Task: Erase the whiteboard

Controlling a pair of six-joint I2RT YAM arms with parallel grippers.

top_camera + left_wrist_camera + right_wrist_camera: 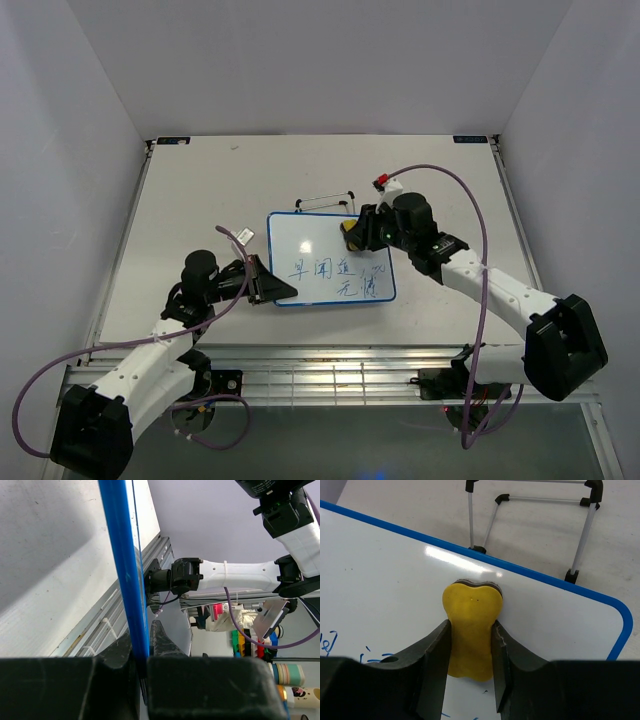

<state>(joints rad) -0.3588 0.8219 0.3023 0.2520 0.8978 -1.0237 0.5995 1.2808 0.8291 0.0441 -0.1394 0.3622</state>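
The whiteboard [320, 250] is held up over the table's middle, with a blue frame and blue handwritten characters [335, 275] along its near half. My left gripper [270, 285] is shut on the board's left edge; the left wrist view shows the blue frame [122, 570] pinched between the jaws. My right gripper [355, 232] is shut on the yellow eraser [470, 630], which presses on the board's far right part [385, 595], above the writing. The eraser also shows in the top view [349, 231].
A metal wire stand [325, 200] with black feet lies just behind the board; it also shows in the right wrist view [535, 510]. Grey walls enclose the table on three sides. A slotted metal rail [330, 375] runs along the near edge.
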